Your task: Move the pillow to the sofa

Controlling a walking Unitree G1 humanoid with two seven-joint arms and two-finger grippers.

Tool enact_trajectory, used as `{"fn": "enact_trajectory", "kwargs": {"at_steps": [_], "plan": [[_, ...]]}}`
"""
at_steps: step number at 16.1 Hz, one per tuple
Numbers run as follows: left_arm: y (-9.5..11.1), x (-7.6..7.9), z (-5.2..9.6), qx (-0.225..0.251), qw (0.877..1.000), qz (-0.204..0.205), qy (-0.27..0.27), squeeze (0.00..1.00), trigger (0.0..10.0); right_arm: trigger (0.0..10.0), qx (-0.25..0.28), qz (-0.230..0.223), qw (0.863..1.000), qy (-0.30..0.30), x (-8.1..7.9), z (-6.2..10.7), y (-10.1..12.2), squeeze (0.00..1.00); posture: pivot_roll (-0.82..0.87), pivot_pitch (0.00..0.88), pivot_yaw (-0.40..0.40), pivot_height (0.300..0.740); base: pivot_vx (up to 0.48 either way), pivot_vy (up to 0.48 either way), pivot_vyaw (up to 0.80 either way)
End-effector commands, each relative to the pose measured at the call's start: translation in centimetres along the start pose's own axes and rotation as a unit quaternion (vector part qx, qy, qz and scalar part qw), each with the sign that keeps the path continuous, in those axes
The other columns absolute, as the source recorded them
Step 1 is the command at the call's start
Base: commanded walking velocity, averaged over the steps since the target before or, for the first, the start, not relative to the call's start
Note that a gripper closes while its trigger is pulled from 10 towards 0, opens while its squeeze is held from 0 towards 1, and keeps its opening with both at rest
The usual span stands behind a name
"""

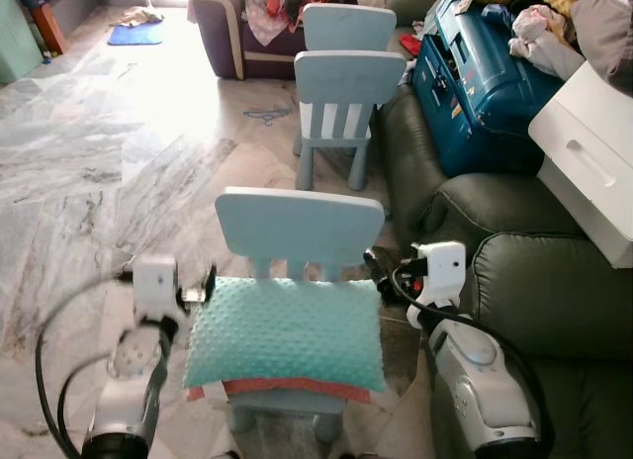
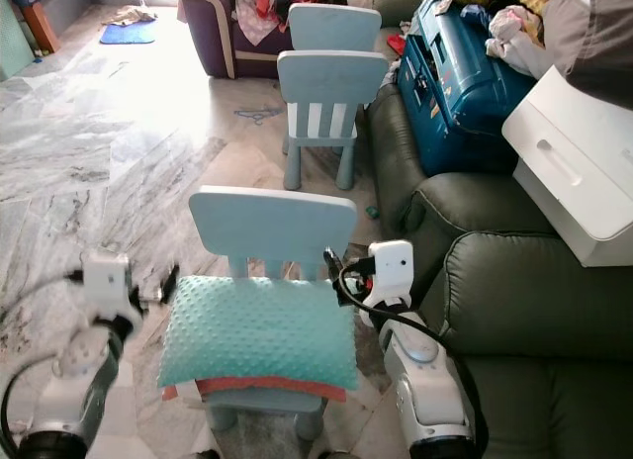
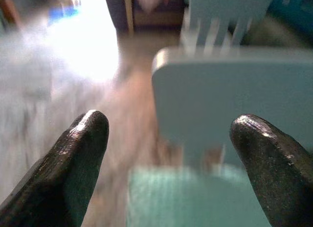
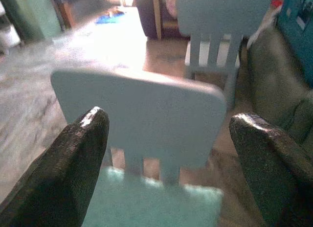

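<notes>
Pillow (image 1: 285,330) lies flat on the near chair (image 1: 300,225), long axis running left hand to right hand, on a red cushion (image 1: 287,389). Left hand (image 3: 168,134) is open, just beside its left end; right hand (image 4: 168,134) is open at its right end. Sofa (image 1: 534,291) is right of the chair.

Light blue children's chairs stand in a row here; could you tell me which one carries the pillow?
The nearest light blue chair, between both grippers, holds the teal dotted pillow; the two farther chairs' seats carry none.
</notes>
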State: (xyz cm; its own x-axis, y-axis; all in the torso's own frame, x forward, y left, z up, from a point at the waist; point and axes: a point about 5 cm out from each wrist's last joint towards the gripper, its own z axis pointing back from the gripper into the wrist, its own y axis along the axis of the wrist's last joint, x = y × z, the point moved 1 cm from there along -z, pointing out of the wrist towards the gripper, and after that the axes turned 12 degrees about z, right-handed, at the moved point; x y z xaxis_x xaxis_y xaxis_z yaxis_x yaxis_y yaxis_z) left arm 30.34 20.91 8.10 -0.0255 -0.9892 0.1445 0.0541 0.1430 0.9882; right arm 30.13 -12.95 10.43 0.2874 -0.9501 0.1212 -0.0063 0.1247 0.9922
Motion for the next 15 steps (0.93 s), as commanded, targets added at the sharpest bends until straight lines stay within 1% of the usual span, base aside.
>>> {"fn": "enact_trajectory", "kwargs": {"at_steps": [1,2,3,4,6,7,8,9,10,12,13,14,15], "plan": [[2.9,1.0,-0.5,0.057,0.998,-0.022,-0.024,0.0,10.0,10.0,0.036,0.002,0.999,-0.039,1.2,0.4,2.1,0.0,-0.1,0.135,-0.031,0.74,0.0,0.0,0.0],[3.2,1.2,-0.5,0.061,0.998,-0.021,-0.028,0.0,10.0,10.0,0.04,0.004,0.998,-0.046,1.4,0.5,2.4,0.0,-0.1,0.133,-0.03,0.74,0.0,0.0,0.0],[3.7,1.7,-0.3,0.068,0.997,-0.018,-0.038,0.0,10.0,10.0,0.045,0.007,0.997,-0.064,2.0,1.0,2.9,0.0,-0.1,0.128,-0.028,0.74,0.0,0.0,0.0],[4.6,2.6,0.6,0.082,0.994,-0.021,-0.066,0.0,10.0,10.0,0.055,0.014,0.994,-0.091,2.8,2.6,3.9,0.0,-0.1,0.123,-0.021,0.74,0.0,0.0,0.0],[5.1,3.0,1.8,0.087,0.993,-0.028,-0.081,0.0,10.0,10.0,0.055,0.022,0.993,-0.1,3.1,4.0,4.1,0.0,-0.11,0.118,-0.014,0.74,0.0,0.0,0.0],[5.0,2.9,2.8,0.081,0.993,-0.033,-0.083,0.0,10.0,10.0,0.048,0.028,0.993,-0.1,3.2,5.0,4.0,0.0,-0.11,0.111,-0.009,0.74,0.0,0.0,0.0],[4.2,2.4,3.7,0.062,0.994,-0.04,-0.08,0.0,10.0,10.0,0.035,0.037,0.994,-0.093,3.2,5.9,3.5,0.0,-0.11,0.106,-0.007,0.74,0.0,0.0,0.0],[3.8,2.1,4.0,0.052,0.995,-0.041,-0.077,0.0,10.0,10.0,0.028,0.04,0.994,-0.093,3.3,6.3,3.3,0.0,-0.11,0.103,-0.006,0.74,0.0,0.0,0.0],[3.2,1.6,4.5,0.034,0.996,-0.042,-0.066,0.0,10.0,10.0,0.014,0.041,0.994,-0.1,3.8,6.9,3.0,0.0,-0.11,0.099,-0.007,0.74,0.0,0.0,0.0],[2.7,0.7,5.0,0.013,0.999,-0.031,-0.043,0.0,10.0,10.0,0.004,0.048,0.994,-0.099,4.4,7.3,2.8,0.0,-0.12,0.094,-0.011,0.74,0.0,0.0,0.0],[2.5,0.5,5.1,0.009,0.999,-0.028,-0.039,0.0,10.0,10.0,0.002,0.051,0.994,-0.098,4.5,7.3,2.8,0.0,-0.12,0.091,-0.013,0.74,0.0,0.0,0.0],[2.3,0.5,5.1,0.005,0.999,-0.028,-0.038,0.0,10.0,10.0,0.002,0.051,0.994,-0.097,4.5,7.1,2.9,0.0,-0.12,0.09,-0.016,0.74,0.0,0.0,0.0],[1.8,0.5,5.1,-0.003,0.999,-0.026,-0.041,0.0,10.0,10.0,0.007,0.059,0.995,-0.082,4.3,6.6,3.2,0.0,-0.12,0.09,-0.022,0.74,0.0,0.0,0.0]]}}
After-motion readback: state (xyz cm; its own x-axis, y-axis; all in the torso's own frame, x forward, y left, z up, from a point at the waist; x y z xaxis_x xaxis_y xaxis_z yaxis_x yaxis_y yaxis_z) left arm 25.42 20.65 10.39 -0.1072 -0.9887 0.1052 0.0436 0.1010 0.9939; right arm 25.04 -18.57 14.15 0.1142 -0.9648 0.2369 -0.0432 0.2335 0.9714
